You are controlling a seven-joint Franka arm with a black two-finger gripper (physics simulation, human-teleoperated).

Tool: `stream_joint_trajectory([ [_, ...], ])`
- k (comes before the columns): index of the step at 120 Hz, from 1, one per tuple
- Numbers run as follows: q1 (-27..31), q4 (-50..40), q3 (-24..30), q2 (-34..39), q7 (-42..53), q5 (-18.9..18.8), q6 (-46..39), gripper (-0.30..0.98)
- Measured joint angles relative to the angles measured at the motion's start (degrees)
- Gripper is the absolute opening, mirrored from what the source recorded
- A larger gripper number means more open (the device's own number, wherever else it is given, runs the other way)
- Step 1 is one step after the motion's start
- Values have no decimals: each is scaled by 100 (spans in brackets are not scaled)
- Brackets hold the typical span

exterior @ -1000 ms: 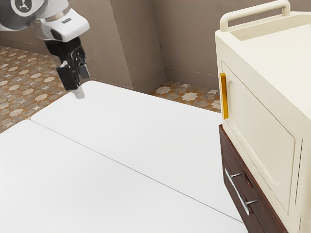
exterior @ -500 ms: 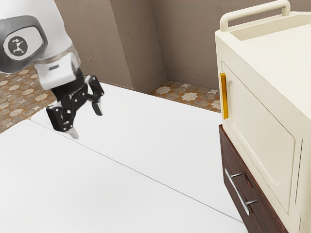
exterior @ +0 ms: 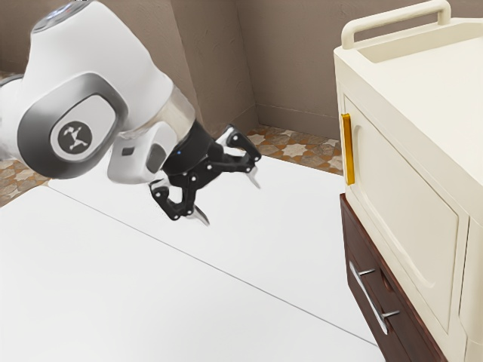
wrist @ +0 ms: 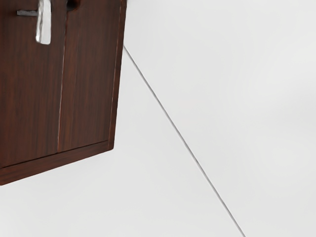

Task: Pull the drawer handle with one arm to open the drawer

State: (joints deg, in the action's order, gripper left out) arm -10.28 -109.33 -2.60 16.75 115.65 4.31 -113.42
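Gripper (exterior: 229, 200) is wide, fingers well spread, nothing between them. It hangs over the white table (exterior: 189, 302), on the exterior view's left of the brown cabinet (exterior: 400, 332), well apart from it and touching nothing. Fingertips slope down toward the exterior view's right, the cabinet's side.

Target is the silver handle (exterior: 369, 298) on the brown cabinet's front: a straight bar on two short posts, standing off the wood. Drawer (exterior: 360, 291) looks shut, its face level with the wood around it. Small dark round hole (exterior: 386, 281) in the cabinet front, just beside the bar. Gripper and handle are apart.

Cream cabinet (exterior: 411, 204) sits right on top of the brown cabinet. It has a yellow handle (exterior: 348, 149) on its front and a rounded rail (exterior: 396, 24) at its top edge.

Wrist view has the brown cabinet's front, with one end of the silver bar, one post and part of the hole. White table runs out past the cabinet's edges, and a thin dark seam (wrist: 182, 139) crosses it, starting at the brown cabinet's edge.

Past the table, beyond the brown cabinet: patterned tile floor (exterior: 298, 148) and a brownish wall (exterior: 294, 60).
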Motion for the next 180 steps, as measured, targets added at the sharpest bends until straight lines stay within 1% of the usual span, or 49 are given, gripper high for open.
stream_joint_trajectory([
  [12, -336, -47, -9, 16, 282, 335, -134, 67],
  [34, -660, -527, -36, 164, 686, 974, -433, 64],
  [45, -792, -736, -38, 194, 833, 1298, -619, 61],
  [58, -923, -817, -37, 164, 979, 1506, -852, 53],
  [78, -1097, -829, -31, 34, 1150, 1847, -1172, 46],
  [94, -1194, -826, -30, -157, 1256, 2061, -1404, 41],
  [108, -1211, -829, -30, -307, 1322, 2196, -1620, 30],
  [120, -1219, -814, -30, -446, 1366, 2304, -1770, 25],
  [137, -1295, -804, -30, -602, 1418, 2459, -1916, 21],
  [164, -1456, -833, -30, -766, 1480, 2666, -2019, 18],
  [180, -1465, -914, -32, -861, 1514, 2717, -2049, 12],
])
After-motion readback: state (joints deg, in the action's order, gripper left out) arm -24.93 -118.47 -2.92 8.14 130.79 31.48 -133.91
